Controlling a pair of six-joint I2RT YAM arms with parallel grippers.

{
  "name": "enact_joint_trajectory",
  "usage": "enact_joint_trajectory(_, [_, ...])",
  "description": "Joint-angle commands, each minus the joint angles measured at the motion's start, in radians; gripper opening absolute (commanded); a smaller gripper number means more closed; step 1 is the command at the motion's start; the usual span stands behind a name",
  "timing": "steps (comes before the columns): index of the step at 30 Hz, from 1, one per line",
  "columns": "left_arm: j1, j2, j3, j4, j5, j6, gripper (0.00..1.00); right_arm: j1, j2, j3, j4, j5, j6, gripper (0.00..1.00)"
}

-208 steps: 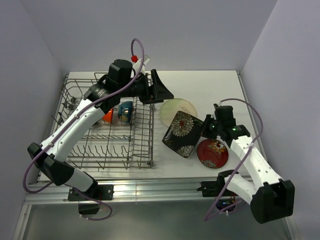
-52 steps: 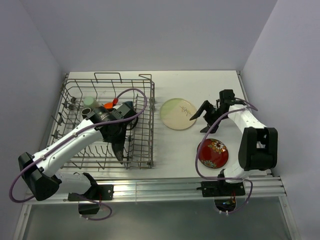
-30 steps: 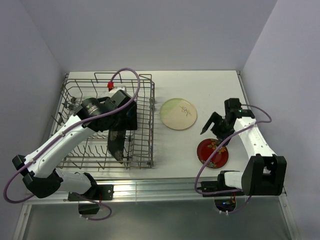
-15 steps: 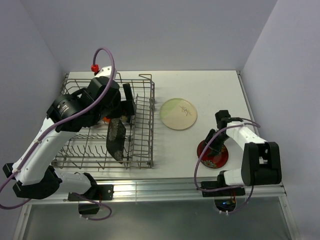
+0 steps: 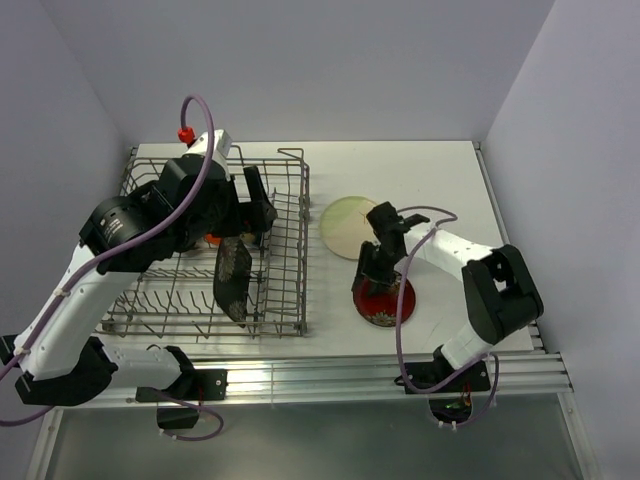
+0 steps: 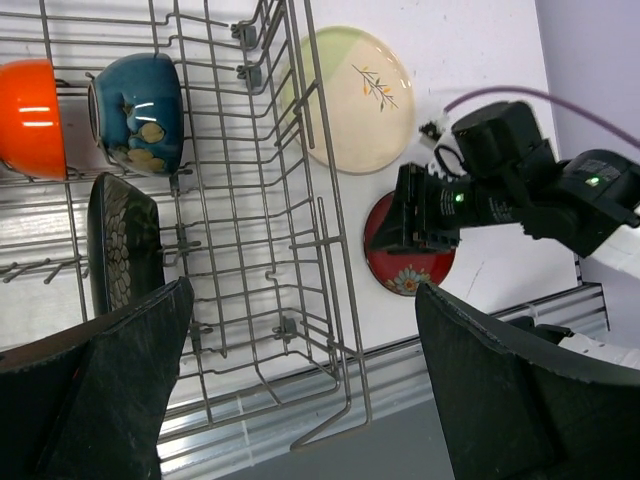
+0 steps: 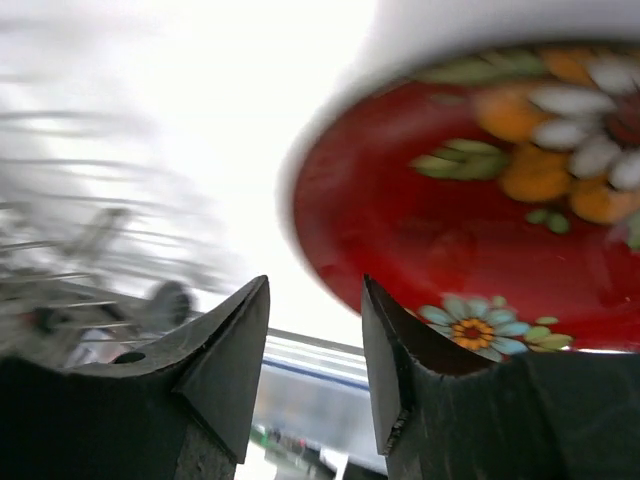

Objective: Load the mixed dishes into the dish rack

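The red floral plate (image 5: 385,300) lies on the white table right of the dish rack (image 5: 301,235). My right gripper (image 5: 372,270) is partly open over the plate's far left rim, one finger (image 7: 420,360) over the red face and the other outside it. My left gripper (image 6: 300,290) hangs wide open above the rack, holding nothing. The black square floral plate (image 6: 120,240) stands on edge among the tines. Behind it an orange bowl (image 6: 30,115) and a dark blue bowl (image 6: 135,110) sit in the rack. A pale green-cream plate (image 5: 343,225) lies flat on the table.
The rack's raised right wall (image 6: 320,220) stands between the plates on the table and the tines. A metal rail (image 5: 330,375) runs along the near table edge. Grey walls close in the left, back and right sides.
My right gripper closed on the red plate's rim and carried it left, toward the rack. My left arm lifted off the black plate and drew back, still open.
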Motion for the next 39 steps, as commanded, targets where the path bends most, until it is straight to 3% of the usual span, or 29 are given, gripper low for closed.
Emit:
enact_joint_trajectory(1, [-0.005,-0.033,-0.02,0.043,0.016,0.042,0.99,0.014,-0.061,0.087,0.015,0.055,0.024,0.5])
enact_joint_trajectory(8, [-0.005,-0.03,-0.045,0.092,0.057,0.104,0.99,0.0,-0.202,0.029,-0.082,0.144,0.013,0.59])
enact_joint_trajectory(13, [-0.005,-0.013,-0.039,0.121,0.091,0.145,0.99,-0.164,-0.422,-0.163,-0.073,0.127,0.021,0.61])
enact_joint_trajectory(18, [-0.005,-0.013,-0.062,0.158,0.13,0.17,0.99,-0.25,-0.62,-0.307,-0.085,0.11,0.042,0.61])
enact_joint_trajectory(31, [-0.003,-0.05,-0.095,0.206,0.254,0.2,0.99,-0.309,-0.697,-0.53,-0.001,0.069,0.119,0.6])
enact_joint_trajectory(39, [-0.003,-0.043,-0.103,0.226,0.286,0.214,0.99,-0.33,-0.656,-0.616,0.247,0.029,0.168,0.53])
